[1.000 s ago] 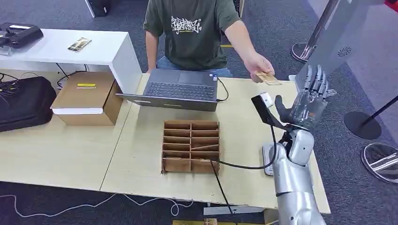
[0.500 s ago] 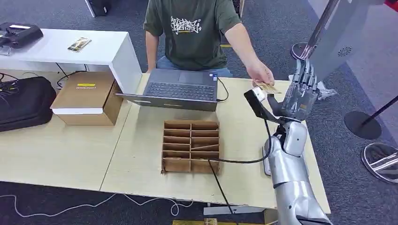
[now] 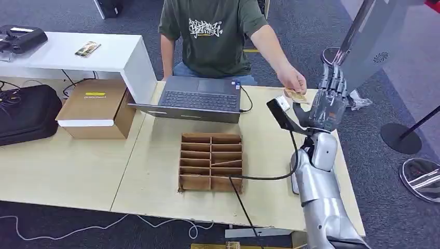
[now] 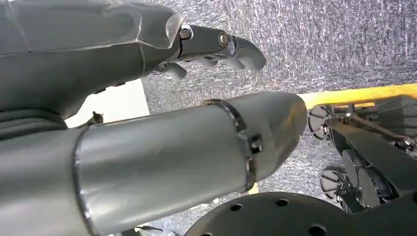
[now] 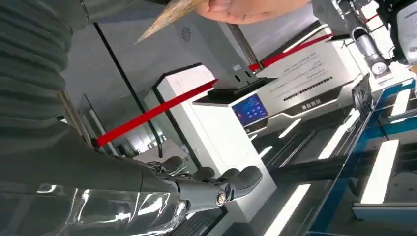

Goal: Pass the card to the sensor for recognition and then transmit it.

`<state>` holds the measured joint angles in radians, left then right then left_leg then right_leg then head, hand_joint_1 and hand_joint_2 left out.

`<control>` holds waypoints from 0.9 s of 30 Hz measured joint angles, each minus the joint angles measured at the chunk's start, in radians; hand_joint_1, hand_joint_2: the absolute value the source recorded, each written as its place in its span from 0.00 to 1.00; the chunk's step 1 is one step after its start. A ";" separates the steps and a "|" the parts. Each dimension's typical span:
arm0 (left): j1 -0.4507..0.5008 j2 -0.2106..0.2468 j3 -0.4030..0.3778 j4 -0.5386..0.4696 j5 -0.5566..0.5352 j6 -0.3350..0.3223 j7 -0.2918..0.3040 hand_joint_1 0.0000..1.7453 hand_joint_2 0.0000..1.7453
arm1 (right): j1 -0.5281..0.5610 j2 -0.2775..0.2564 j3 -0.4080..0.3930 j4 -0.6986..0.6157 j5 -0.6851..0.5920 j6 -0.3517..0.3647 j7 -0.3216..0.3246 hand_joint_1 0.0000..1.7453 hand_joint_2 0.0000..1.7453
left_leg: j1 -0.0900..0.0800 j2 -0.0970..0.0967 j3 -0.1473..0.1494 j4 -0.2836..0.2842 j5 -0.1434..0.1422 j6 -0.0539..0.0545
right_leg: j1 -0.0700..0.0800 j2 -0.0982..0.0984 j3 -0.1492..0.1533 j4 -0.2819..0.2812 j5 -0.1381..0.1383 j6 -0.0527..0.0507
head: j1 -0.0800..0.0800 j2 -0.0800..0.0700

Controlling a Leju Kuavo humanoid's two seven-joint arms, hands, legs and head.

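Observation:
A person's hand (image 3: pixel 292 83) holds out a tan card (image 3: pixel 297 96) over the table's far right corner. My right hand (image 3: pixel 328 101) is raised beside it with its fingers pointing up and partly curled, and the card's free end lies close to the thumb side of the palm. I cannot tell whether they touch. In the right wrist view the card (image 5: pixel 169 12) juts from the person's fingers (image 5: pixel 246 7), apart from my fingertips (image 5: pixel 236 179). A pale flat device (image 3: pixel 293 175) lies on the table, partly behind my right forearm. My left hand (image 4: pixel 147 44) hangs over carpet, holding nothing.
An open laptop (image 3: pixel 200 98) stands at the table's far edge, in front of the seated person (image 3: pixel 212 31). A brown compartment box (image 3: pixel 211 162) sits mid-table, with a black cable (image 3: pixel 259 179) running past it. A cardboard box (image 3: pixel 96 106) and a black bag (image 3: pixel 26 111) are at the left.
My right hand has moved left, closing in on the card. The person's hand lowered the card a little toward my palm, then held it there.

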<state>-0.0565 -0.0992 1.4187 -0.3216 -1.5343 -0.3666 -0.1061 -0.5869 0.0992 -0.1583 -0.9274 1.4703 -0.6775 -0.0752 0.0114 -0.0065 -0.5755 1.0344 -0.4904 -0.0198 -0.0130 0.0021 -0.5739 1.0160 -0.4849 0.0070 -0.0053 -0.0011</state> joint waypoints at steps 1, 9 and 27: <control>0.000 0.000 0.000 0.000 0.000 0.000 0.000 0.00 0.00 | -0.001 -0.001 0.002 0.002 -0.005 0.000 0.000 1.00 1.00 | 0.000 0.000 0.000 0.000 0.000 0.000 | 0.000 0.000 0.000 0.000 0.000 0.000 | 0.000 0.000; 0.001 0.001 0.000 0.000 0.002 -0.001 0.000 0.00 0.00 | -0.007 -0.005 0.005 0.030 -0.008 0.000 -0.001 1.00 1.00 | 0.000 0.000 0.000 0.000 0.000 0.000 | 0.000 0.000 0.000 0.000 0.000 0.000 | 0.000 0.000; 0.001 0.001 0.000 0.000 0.006 -0.001 0.001 0.00 0.00 | -0.018 -0.008 0.009 0.065 -0.008 0.000 0.002 1.00 1.00 | 0.000 0.000 0.000 0.000 0.000 0.000 | 0.000 0.000 0.000 0.000 0.000 0.000 | 0.000 0.000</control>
<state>-0.0560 -0.0980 1.4187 -0.3216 -1.5286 -0.3677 -0.1053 -0.6049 0.0908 -0.1495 -0.8621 1.4618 -0.6775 -0.0732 0.0113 -0.0065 -0.5756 1.0344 -0.4904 -0.0198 -0.0130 0.0021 -0.5740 1.0160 -0.4849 0.0070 -0.0053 -0.0011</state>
